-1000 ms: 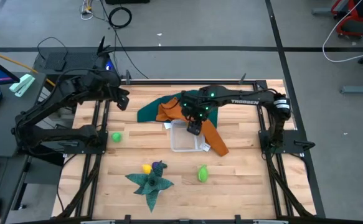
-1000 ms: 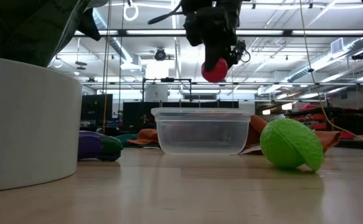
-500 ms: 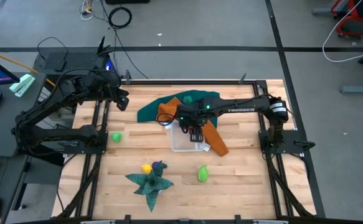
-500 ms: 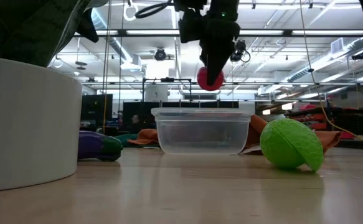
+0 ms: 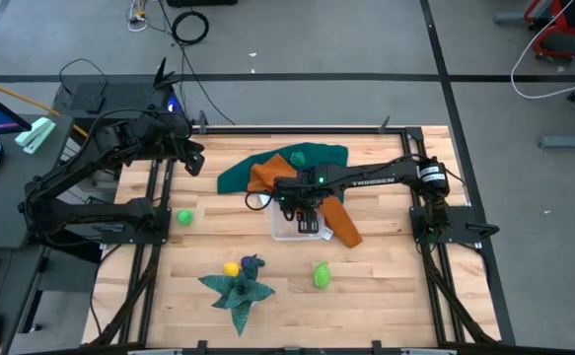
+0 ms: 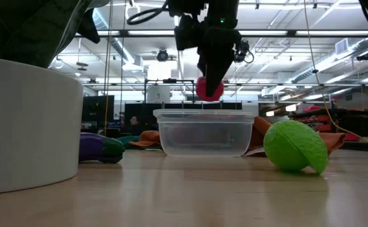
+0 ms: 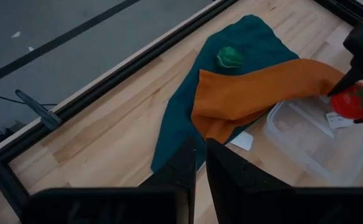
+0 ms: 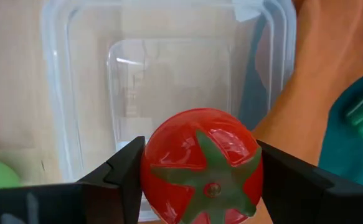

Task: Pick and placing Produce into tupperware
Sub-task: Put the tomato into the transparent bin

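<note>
A red tomato (image 8: 201,167) is held above the open tupperware (image 6: 204,132) by the right gripper (image 8: 200,171), its fingers clamped on both sides. The container is seen empty. If released off-centre, the tomato could strike the rim and roll onto the surface (image 5: 386,286). The left gripper (image 7: 197,163), nearly closed and empty, waits near the teal cloth (image 7: 256,46).

My high view looks straight down on the whole table (image 5: 386,286). My low view sits at tabletop height, facing the room. Right wrist view looks closely down into the tupperware (image 8: 169,81), which all four views share.
</note>
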You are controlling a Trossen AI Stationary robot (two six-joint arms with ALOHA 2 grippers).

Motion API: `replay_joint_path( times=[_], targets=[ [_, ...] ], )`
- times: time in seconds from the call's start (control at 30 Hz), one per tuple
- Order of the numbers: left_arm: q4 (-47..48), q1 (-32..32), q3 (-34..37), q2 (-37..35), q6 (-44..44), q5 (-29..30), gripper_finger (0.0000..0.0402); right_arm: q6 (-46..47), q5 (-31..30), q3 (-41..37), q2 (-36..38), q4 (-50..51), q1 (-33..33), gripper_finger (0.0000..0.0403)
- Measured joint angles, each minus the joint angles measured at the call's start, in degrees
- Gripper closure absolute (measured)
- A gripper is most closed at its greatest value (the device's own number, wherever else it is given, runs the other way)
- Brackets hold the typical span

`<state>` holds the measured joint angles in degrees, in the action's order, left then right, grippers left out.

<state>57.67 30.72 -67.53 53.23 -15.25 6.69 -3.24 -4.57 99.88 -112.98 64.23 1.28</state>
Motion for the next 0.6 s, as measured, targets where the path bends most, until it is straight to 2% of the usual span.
replay_joint_path(
  times=[0.23, 0.6],
  targets=[
    [0.07, -0.02, 0.0, 0.0, 0.02, 0.19, 0.0366, -1.6, -0.45, -1.05, -1.87, -0.68, 0.02, 0.0188],
    [0.09, -0.02, 0.0, 0.0, 0.92, 0.17, 0.0359, -0.95, -2.37, -7.26, -1.93, -3.59, 0.07, 0.0188]
  ],
)
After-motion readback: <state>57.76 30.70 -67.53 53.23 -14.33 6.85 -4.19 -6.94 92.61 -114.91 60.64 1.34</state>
